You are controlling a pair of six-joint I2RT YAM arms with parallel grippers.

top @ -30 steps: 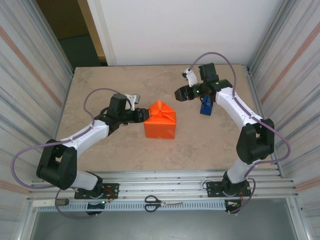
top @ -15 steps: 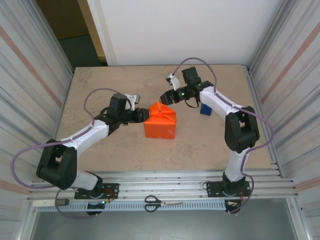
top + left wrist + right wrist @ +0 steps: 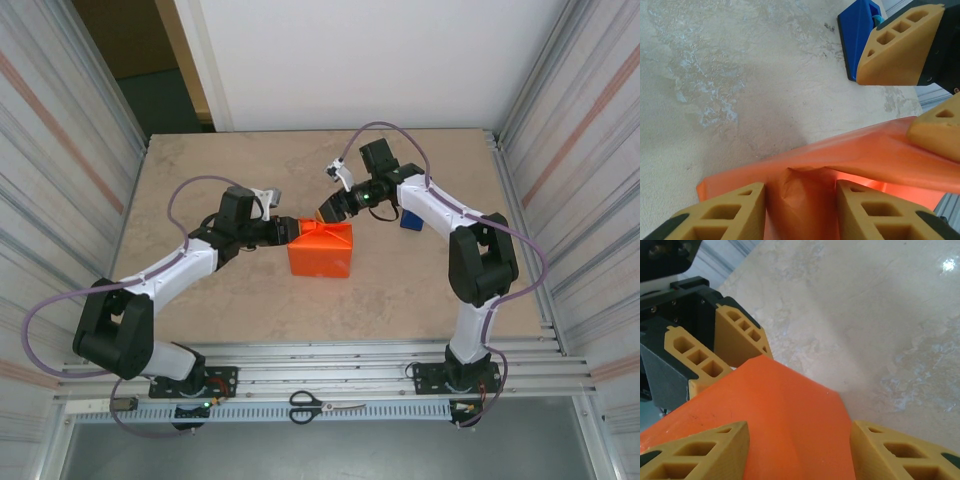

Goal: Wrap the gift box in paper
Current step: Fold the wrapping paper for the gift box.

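Note:
The paper [image 3: 320,258] is folded into a bright orange package at mid-table, and the gift box is hidden inside it. My left gripper [image 3: 287,231] sits at the package's left end. In the left wrist view a crumpled fold of paper [image 3: 802,195] fills the gap between its tan fingers [image 3: 722,215], which are shut on it. My right gripper [image 3: 333,208] is at the package's far edge and is open. It straddles a smooth paper flap [image 3: 775,410]; one of its fingers [image 3: 939,131] rests on the paper and the other [image 3: 900,45] is in the air.
A blue tape dispenser [image 3: 410,218] stands on the table just right of the right gripper, and it is also in the left wrist view [image 3: 857,35]. Scissors [image 3: 327,406] lie on the rail at the near edge. Corrugated walls close both sides.
The right arm swung left from the blue dispenser to the package's far edge. The raised paper peak now lies flatter. The left arm has held still.

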